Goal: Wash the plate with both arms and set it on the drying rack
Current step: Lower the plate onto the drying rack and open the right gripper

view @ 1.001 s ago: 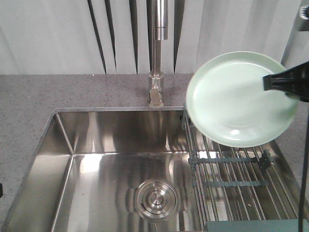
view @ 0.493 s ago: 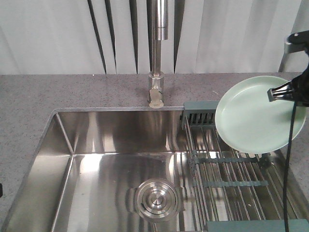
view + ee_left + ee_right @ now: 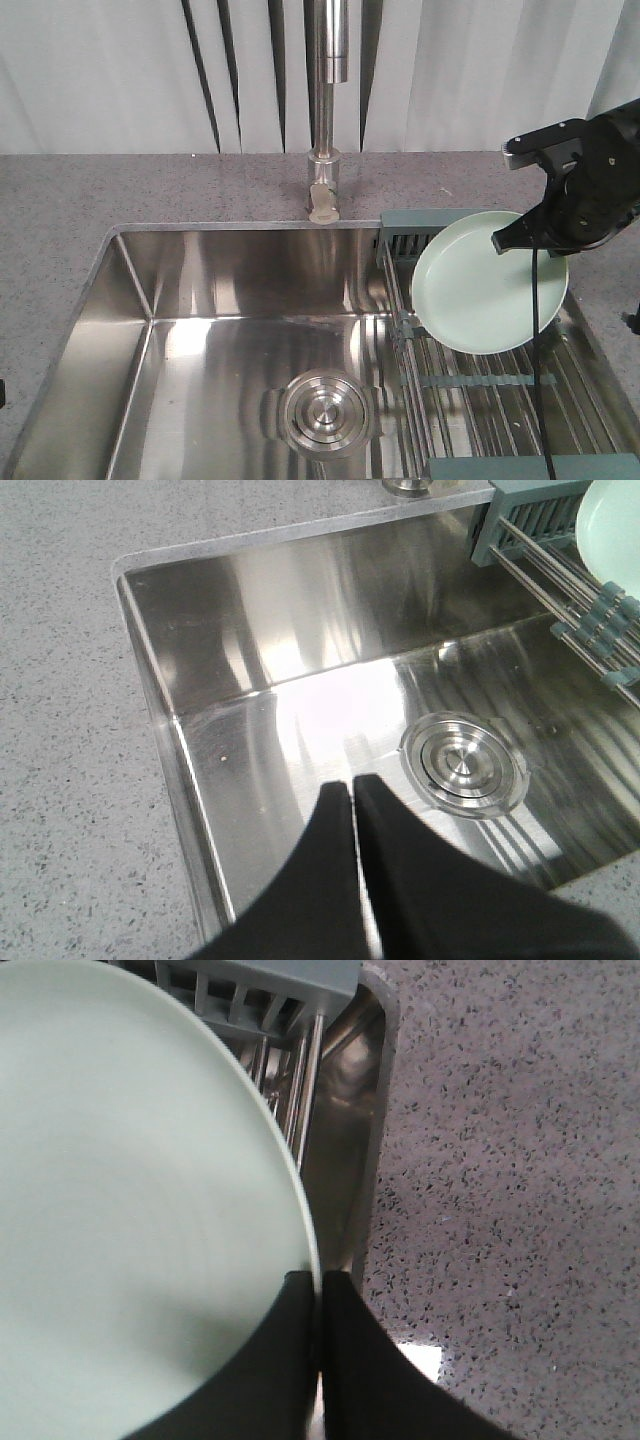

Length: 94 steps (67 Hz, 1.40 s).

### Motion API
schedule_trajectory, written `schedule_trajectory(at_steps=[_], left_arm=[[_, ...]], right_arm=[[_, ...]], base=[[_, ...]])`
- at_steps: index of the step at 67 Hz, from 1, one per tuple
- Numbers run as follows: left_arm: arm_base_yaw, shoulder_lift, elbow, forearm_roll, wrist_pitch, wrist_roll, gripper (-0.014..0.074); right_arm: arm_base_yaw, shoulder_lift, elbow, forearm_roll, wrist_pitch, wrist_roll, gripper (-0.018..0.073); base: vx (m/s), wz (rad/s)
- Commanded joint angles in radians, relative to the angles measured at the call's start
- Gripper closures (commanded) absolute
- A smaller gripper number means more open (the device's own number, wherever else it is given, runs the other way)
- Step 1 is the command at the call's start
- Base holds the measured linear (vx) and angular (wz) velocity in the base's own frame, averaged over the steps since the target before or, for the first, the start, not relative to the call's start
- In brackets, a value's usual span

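The pale mint-green plate (image 3: 488, 282) is held tilted on edge, face to the camera, over the far end of the drying rack (image 3: 470, 400). My right gripper (image 3: 500, 242) is shut on the plate's upper right rim; in the right wrist view its jaws (image 3: 320, 1278) pinch the rim of the plate (image 3: 130, 1190) above the rack's slotted bar (image 3: 270, 1000). Whether the plate's lower edge touches the rods I cannot tell. My left gripper (image 3: 353, 783) is shut and empty, hovering over the sink's front left part. The plate (image 3: 612, 520) and rack (image 3: 560, 560) show far right there.
The steel sink basin (image 3: 200, 330) has a round drain (image 3: 324, 410) in its floor. A tall faucet (image 3: 324, 120) stands at the back centre. Speckled grey countertop (image 3: 60, 200) surrounds the sink. A black cable (image 3: 540, 380) hangs from the right arm across the rack.
The right gripper has carried the plate down and to the left, from high over the rack's right side to low over its far end. The right arm has come further into view.
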Motion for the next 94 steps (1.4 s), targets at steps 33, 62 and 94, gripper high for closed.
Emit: schedule_trajectory(at_steps=[33,62,94], left_arm=[[0.001,0.005,-0.026,-0.026,-0.059,-0.008,0.0604],[0.001,0.005,-0.002,-0.026,-0.078,-0.008,0.0604],[0.001,0.005,0.019,-0.037,-0.115,-0.012,0.0604]], right_arm=[[-0.004,-0.011,-0.027,-0.034,-0.015,-0.062,0.0488],[-0.004,-0.067,-0.03,-0.096,0.004,-0.003,0.0117],[-0.004,-0.599,-0.027,0.392,0.004,-0.346,0.0557]], base=[[0.0,0.0],[0.0,0.0],[0.0,0.0]])
